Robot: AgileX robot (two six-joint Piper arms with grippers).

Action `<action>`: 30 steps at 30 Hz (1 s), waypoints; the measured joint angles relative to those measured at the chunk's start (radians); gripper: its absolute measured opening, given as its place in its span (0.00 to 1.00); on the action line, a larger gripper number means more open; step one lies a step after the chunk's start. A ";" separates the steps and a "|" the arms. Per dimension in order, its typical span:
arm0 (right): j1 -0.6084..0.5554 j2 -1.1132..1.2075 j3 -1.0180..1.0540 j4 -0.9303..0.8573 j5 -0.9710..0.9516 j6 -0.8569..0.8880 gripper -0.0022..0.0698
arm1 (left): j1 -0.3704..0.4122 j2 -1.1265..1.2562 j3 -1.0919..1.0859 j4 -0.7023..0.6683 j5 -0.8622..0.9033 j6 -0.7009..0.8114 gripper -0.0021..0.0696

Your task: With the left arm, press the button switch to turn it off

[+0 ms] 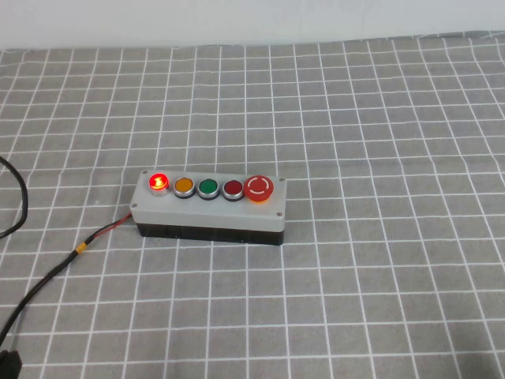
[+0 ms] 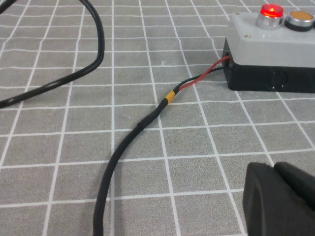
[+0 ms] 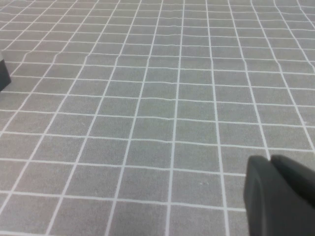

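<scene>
Button switch (image 1: pixel 158 182): glowing red, end of grey box (image 1: pixel 207 212).
Left gripper (image 2: pixel 280 199): near cable (image 2: pixel 129 142), jaws unclear.
Right gripper (image 3: pixel 280 196): over bare cloth (image 3: pixel 157 98), jaws perhaps hidden.

Worktop (image 1: pixel 394 276) w/ grey cloth, white grid lines, fills nearly whole view; plain pale wall (image 1: pixel 237 20) along far edge. Even light.
</scene>
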 joint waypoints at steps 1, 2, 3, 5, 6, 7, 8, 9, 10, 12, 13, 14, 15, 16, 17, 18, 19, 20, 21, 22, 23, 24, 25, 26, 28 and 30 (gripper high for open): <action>0.000 0.000 0.000 0.000 0.000 0.000 0.01 | 0.000 0.000 0.000 0.000 0.000 0.000 0.02; 0.000 0.000 0.000 0.000 0.000 0.000 0.01 | 0.000 0.000 0.000 0.008 0.000 0.000 0.02; 0.000 0.000 0.000 0.000 0.000 0.000 0.01 | 0.000 0.000 0.000 0.012 0.000 0.000 0.02; 0.000 0.000 0.000 0.000 0.000 0.000 0.01 | 0.000 0.000 0.000 0.016 0.000 0.000 0.02; 0.000 0.000 0.000 0.000 0.000 0.000 0.01 | 0.000 0.000 0.000 0.018 0.000 0.000 0.02; 0.000 0.000 0.000 0.000 0.000 0.000 0.01 | 0.000 0.000 0.000 0.018 0.000 0.000 0.02; 0.000 0.000 0.000 0.000 0.000 0.000 0.01 | 0.000 0.000 0.000 0.018 0.000 0.000 0.02; 0.000 0.000 0.000 0.000 0.000 0.000 0.01 | 0.000 0.000 0.000 0.020 0.000 0.000 0.02; 0.000 0.000 0.000 0.000 0.000 0.000 0.01 | 0.000 0.000 0.000 0.020 0.000 0.000 0.02; 0.000 0.000 0.000 0.000 0.000 0.000 0.01 | 0.000 0.000 0.000 0.020 0.000 0.000 0.02; 0.000 0.000 0.000 0.000 0.000 0.000 0.01 | 0.000 0.000 0.000 0.022 0.000 0.000 0.02; 0.000 0.000 0.000 0.000 0.000 0.000 0.01 | 0.000 0.000 0.000 0.022 0.000 0.000 0.02; 0.000 0.000 0.000 0.000 0.000 0.000 0.01 | 0.000 0.000 0.000 0.022 0.000 0.000 0.02; 0.000 0.000 0.000 0.000 0.000 0.000 0.01 | 0.000 0.000 0.000 0.022 0.000 0.000 0.02; 0.000 0.000 0.000 0.000 0.000 0.000 0.01 | 0.000 0.000 0.000 0.022 0.000 0.000 0.02; 0.000 0.000 0.000 0.000 0.000 0.000 0.01 | 0.000 0.000 0.000 0.022 0.000 0.000 0.02; 0.000 0.000 0.000 0.000 0.000 0.000 0.01 | 0.000 0.000 0.000 0.022 0.000 0.000 0.02; 0.000 0.000 0.000 0.000 0.000 0.000 0.01 | 0.000 0.000 0.000 0.022 0.000 0.000 0.02; 0.000 0.000 0.000 0.000 0.000 0.000 0.01 | 0.000 0.000 0.000 0.022 0.000 0.000 0.02; 0.000 0.000 0.000 0.000 0.000 0.000 0.01 | 0.000 0.000 0.000 0.022 0.000 0.000 0.02; 0.000 0.000 0.000 0.000 0.000 0.000 0.01 | 0.000 0.000 0.000 0.022 0.000 0.000 0.02; 0.000 0.000 0.000 0.000 0.000 0.000 0.01 | 0.000 0.000 0.000 0.022 0.000 0.000 0.02; 0.000 0.000 0.000 0.000 0.000 0.000 0.01 | 0.000 0.000 0.000 0.022 0.000 0.000 0.02; 0.000 0.000 0.000 0.000 0.000 0.000 0.01 | 0.000 0.000 0.000 0.022 0.000 -0.002 0.02; 0.000 0.000 0.000 0.000 0.000 0.000 0.01 | 0.000 0.000 0.000 0.022 0.000 -0.002 0.02; 0.000 0.000 0.000 0.000 0.000 0.000 0.01 | 0.000 0.000 0.000 0.022 0.000 -0.002 0.02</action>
